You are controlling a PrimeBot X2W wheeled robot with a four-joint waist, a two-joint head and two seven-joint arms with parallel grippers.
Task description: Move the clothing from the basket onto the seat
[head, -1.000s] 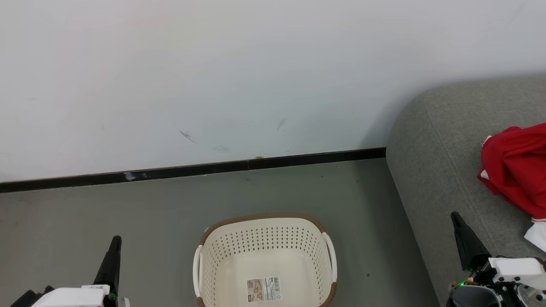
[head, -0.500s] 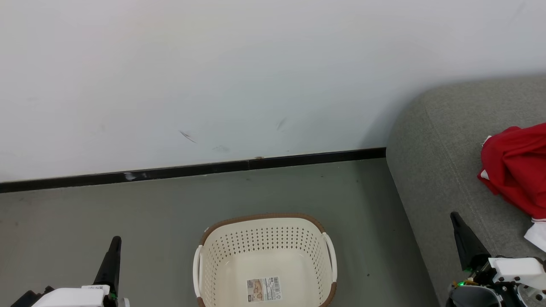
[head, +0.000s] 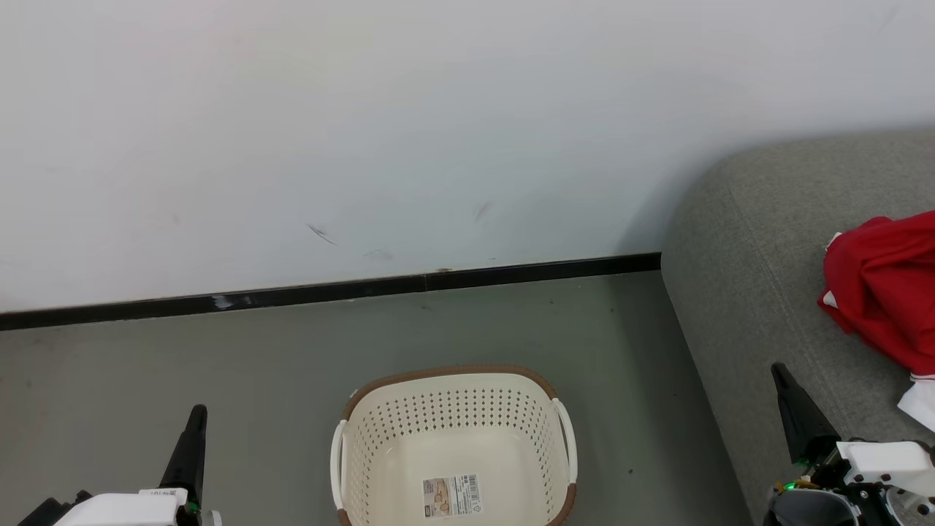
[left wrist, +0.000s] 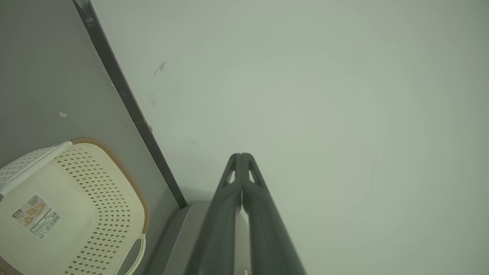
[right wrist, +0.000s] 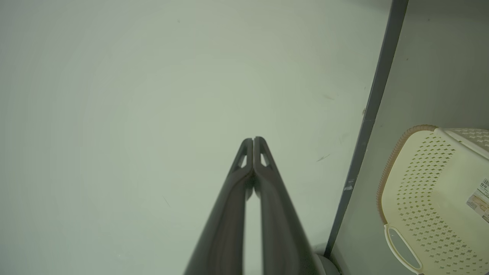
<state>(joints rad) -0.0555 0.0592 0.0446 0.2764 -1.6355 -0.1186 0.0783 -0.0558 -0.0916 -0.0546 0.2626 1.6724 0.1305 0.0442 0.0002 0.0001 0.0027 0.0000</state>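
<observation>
Left gripper [head: 196,413], right gripper [head: 779,371] pinched closed, empty. Red clothing [head: 880,288] on grey fabric seat [head: 745,241] beyond right fingers [head: 800,416] (cream perforated basket [head: 453,372] bare); stray swing may snag it.

White scuffed wall [head: 438,109] ahead of the left tool [head: 197,413] and right tool [head: 779,371], black skirting strip [head: 329,291] at its foot, grey-green floor [head: 219,351] between them, soft even light
</observation>
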